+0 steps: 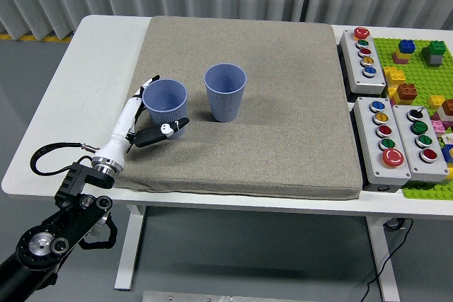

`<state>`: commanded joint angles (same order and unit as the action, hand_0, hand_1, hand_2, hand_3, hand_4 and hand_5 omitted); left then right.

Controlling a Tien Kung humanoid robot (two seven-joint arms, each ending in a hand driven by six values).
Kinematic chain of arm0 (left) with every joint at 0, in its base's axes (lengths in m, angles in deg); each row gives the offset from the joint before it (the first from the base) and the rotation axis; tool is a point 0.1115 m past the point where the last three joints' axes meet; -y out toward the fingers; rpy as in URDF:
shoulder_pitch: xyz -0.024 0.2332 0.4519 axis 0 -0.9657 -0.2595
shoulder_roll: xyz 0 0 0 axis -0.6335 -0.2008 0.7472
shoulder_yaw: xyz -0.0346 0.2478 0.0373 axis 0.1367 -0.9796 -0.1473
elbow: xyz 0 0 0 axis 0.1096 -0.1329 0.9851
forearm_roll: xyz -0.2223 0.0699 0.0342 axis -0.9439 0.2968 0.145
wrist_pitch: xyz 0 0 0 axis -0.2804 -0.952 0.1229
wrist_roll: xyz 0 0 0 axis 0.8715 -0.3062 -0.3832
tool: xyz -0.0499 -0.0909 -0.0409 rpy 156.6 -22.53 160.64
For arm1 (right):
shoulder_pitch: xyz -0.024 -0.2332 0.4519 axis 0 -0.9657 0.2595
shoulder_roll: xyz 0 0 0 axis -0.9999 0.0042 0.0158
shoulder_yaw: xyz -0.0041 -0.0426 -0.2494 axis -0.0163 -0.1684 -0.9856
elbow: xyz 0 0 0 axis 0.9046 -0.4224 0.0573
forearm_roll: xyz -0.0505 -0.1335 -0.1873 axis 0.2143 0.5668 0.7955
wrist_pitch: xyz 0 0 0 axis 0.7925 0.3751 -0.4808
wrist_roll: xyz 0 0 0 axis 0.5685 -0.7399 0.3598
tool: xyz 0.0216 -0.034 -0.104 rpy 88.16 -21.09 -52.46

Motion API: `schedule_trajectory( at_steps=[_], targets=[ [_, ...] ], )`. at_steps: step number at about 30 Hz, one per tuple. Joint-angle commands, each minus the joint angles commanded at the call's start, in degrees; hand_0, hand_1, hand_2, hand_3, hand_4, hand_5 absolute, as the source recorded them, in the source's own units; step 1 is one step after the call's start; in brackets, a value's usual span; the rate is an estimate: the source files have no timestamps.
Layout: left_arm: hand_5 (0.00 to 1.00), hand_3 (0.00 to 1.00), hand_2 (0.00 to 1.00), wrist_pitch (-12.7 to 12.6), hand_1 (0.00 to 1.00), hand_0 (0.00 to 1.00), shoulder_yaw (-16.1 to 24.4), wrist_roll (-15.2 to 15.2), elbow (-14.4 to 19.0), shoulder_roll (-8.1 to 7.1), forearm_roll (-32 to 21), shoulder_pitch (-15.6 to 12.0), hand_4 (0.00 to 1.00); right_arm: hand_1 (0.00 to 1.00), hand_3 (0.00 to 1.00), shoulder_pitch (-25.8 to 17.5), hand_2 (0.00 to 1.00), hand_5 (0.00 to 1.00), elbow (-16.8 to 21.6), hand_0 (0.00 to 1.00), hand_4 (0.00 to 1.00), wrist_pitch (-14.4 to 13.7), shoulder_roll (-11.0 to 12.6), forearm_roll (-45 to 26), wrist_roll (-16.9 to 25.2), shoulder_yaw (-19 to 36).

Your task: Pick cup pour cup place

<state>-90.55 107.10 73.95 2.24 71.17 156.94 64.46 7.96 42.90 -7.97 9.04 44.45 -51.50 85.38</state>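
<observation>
Left hand (145,114) sits at the mat's left edge; you see its fingers (146,85) spread apart around the left cup (165,103), the white ones up along the cup's left side, the dark thumb (164,132) reaching across just in front of its base. Whether they touch the cup you cannot tell. That cup stands upright on the grey mat (283,104). Just right of the fingers, a second cup (226,92) stands upright, apart from the first. Well right of the fingers, on the white surface (85,83): three button boxes (382,131), then a green block plate (425,54) with coloured bricks.
</observation>
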Motion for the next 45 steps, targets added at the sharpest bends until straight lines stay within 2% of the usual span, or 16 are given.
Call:
schedule_trajectory(
  at_steps=[2, 3, 8, 9, 14, 15, 32, 33, 38, 39, 44, 45],
  targets=[
    [0.347, 0.998, 0.998, 0.0, 0.794, 0.736, -0.4, 0.4, 0.0, -0.06, -1.3, 0.0, 0.998, 0.607, 0.595, -0.1, 0.513, 0.031, 0.0, 0.641, 0.002, 0.0, 0.0, 0.1, 0.0, 0.0],
    [0.315, 0.998, 0.994, 0.0, 0.775, 0.707, -0.5, 0.5, 0.0, -0.09, -1.7, 0.0, 0.997, 0.608, 0.595, -0.1, 0.513, 0.03, 0.0, 0.641, 0.002, 0.0, 0.0, 0.1, 0.0, 0.0],
    [0.315, 0.998, 0.994, -0.2, 0.775, 0.707, -1.1, 0.9, -0.3, -0.09, -3.2, 0.1, 0.997, 0.608, 0.595, -0.2, 0.513, 0.03, 0.0, 0.641, 0.002, 0.1, -0.1, 0.4, 0.0, 0.1],
    [0.332, 0.998, 0.95, -0.4, 0.745, 0.705, -1.2, 1.1, -0.4, -0.05, -3.3, 0.1, 0.998, 0.607, 0.595, -0.2, 0.513, 0.027, 0.0, 0.642, 0.002, 0.1, -0.1, 0.4, 0.0, 0.2],
    [0.332, 0.998, 0.95, -1.0, 0.745, 0.705, -1.8, 1.8, -0.5, 0.09, -4.8, 0.6, 0.998, 0.607, 0.595, -0.2, 0.513, 0.027, 0.0, 0.642, 0.002, 0.1, -0.1, 0.3, 0.0, 0.2],
    [0.296, 0.998, 0.918, -1.0, 0.728, 0.699, -1.9, 2.0, -0.5, 0.11, -5.4, 0.7, 0.981, 0.608, 0.595, -0.1, 0.513, 0.026, 0.0, 0.642, 0.002, 0.0, 0.0, 0.3, 0.0, 0.1],
    [0.323, 0.973, 0.857, -1.6, 0.715, 0.728, -3.0, 2.0, -0.3, 0.43, -5.7, 1.2, 0.995, 0.608, 0.594, 0.1, 0.513, 0.019, 0.0, 0.642, 0.002, 0.0, -0.1, 0.2, 0.0, 0.1],
    [0.31, 0.911, 0.79, -1.9, 0.69, 0.719, -3.1, 2.1, -0.4, 0.47, -5.9, 1.2, 0.99, 0.607, 0.595, 0.1, 0.513, 0.02, 0.0, 0.642, 0.002, 0.0, -0.1, 0.2, 0.0, 0.1],
    [0.31, 0.911, 0.79, -3.0, 0.69, 0.719, -3.3, 2.7, -0.4, 0.55, -6.8, 1.4, 0.99, 0.607, 0.595, 0.3, 0.513, 0.02, 0.0, 0.642, 0.002, 0.0, 0.0, 0.1, 0.0, 0.1],
    [0.295, 0.835, 0.722, -3.1, 0.673, 0.716, -3.3, 2.8, -0.5, 0.55, -6.9, 1.4, 0.976, 0.607, 0.594, 0.3, 0.513, 0.018, 0.0, 0.642, 0.002, 0.0, 0.0, 0.1, 0.0, 0.1],
    [0.295, 0.835, 0.722, -3.3, 0.673, 0.716, -3.5, 2.9, -0.5, 0.59, -7.1, 1.4, 0.976, 0.607, 0.594, 0.3, 0.513, 0.018, 0.0, 0.642, 0.002, 0.1, 0.0, 0.1, 0.0, 0.1],
    [0.287, 0.775, 0.705, -3.3, 0.656, 0.71, -3.6, 2.9, -0.5, 0.62, -7.1, 1.4, 0.972, 0.607, 0.594, 0.4, 0.513, 0.018, 0.0, 0.642, 0.002, 0.1, 0.0, 0.1, 0.0, 0.1]
  ],
)
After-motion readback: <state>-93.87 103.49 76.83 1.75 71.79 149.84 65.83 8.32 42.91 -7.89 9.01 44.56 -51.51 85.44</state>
